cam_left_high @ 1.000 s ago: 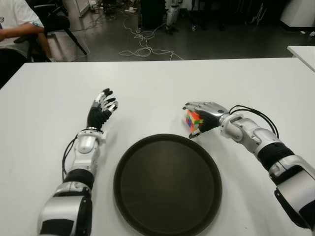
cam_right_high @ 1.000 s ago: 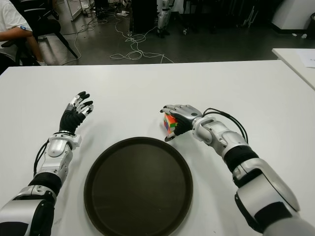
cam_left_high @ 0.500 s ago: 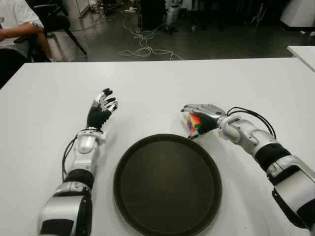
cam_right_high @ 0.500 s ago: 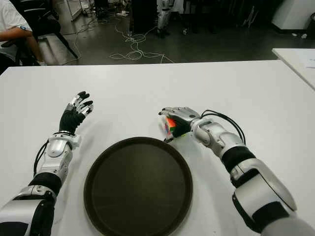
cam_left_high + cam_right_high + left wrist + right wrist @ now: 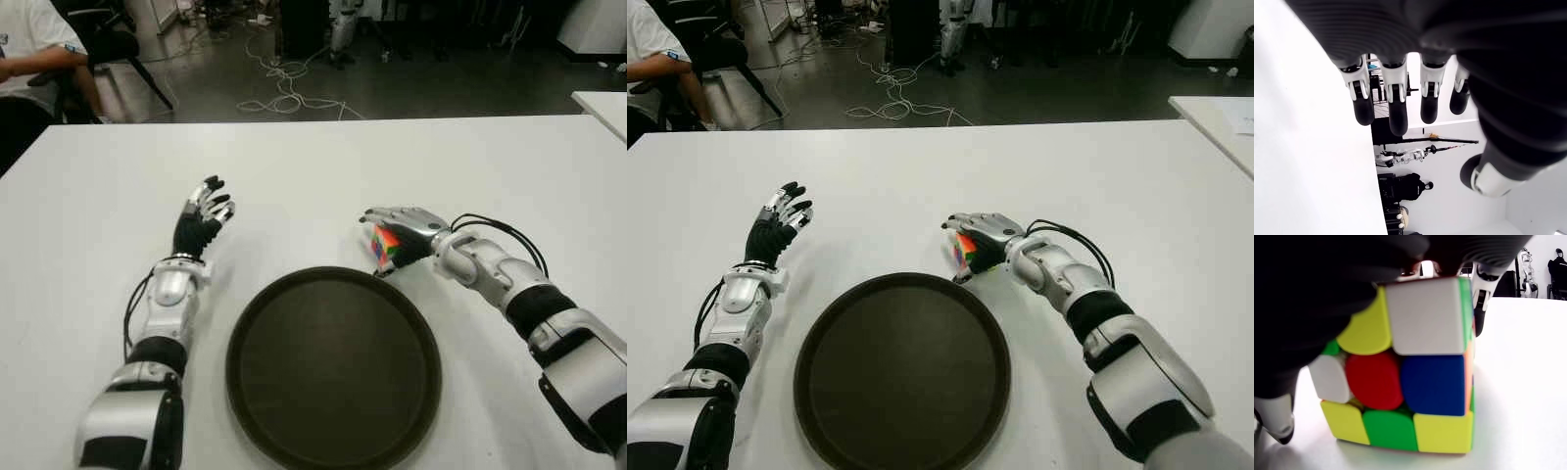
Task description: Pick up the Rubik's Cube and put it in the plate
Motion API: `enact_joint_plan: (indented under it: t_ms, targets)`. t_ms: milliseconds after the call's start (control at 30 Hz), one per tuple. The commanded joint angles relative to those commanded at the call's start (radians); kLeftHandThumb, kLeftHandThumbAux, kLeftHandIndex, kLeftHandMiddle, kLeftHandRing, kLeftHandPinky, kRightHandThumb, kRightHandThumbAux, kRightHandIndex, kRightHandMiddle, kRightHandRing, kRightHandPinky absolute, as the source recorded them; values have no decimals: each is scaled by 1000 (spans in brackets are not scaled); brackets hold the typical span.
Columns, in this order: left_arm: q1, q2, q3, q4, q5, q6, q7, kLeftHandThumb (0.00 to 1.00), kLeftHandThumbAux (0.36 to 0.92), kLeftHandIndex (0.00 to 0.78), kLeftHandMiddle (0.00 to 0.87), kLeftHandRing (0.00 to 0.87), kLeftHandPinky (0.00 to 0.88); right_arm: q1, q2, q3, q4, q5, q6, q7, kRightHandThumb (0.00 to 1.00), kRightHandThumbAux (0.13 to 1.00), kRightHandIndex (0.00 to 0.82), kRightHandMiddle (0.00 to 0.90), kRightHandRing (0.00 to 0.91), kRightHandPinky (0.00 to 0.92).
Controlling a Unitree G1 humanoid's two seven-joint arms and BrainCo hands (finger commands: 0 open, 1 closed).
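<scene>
The Rubik's Cube sits on the white table just beyond the far right rim of the dark round plate. My right hand covers it from above and is open around it. In the right wrist view the cube fills the frame, its underside close to the tabletop with a shadow below; a fingertip shows beside it. My left hand shows left of the plate, fingers spread and holding nothing.
A person sits on a chair beyond the table's far left corner. Cables lie on the floor behind the table. A second white table shows at the right edge.
My right hand and forearm have shifted slightly to the left with the cube under the fingers. The left hand has not moved.
</scene>
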Motion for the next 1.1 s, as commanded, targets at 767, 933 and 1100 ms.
enact_joint_plan:
  t_ms: [767, 933, 1100]
  targets:
    - [4, 4, -2, -7, 3, 6, 6, 321, 683, 60, 128, 140, 159, -13, -4, 3, 52, -13, -31, -95, 120, 708, 74, 125, 189, 294]
    - [4, 7, -4, -9, 6, 0, 2, 326, 678, 60, 134, 140, 147, -19, -14, 10, 55, -22, -40, -132, 432, 735, 96, 148, 248, 333]
    - [11, 8, -8, -20, 8, -6, -2, 329, 678, 59, 139, 145, 158, -14, -19, -5, 36, 0, -54, -134, 766, 708, 281, 228, 378, 363]
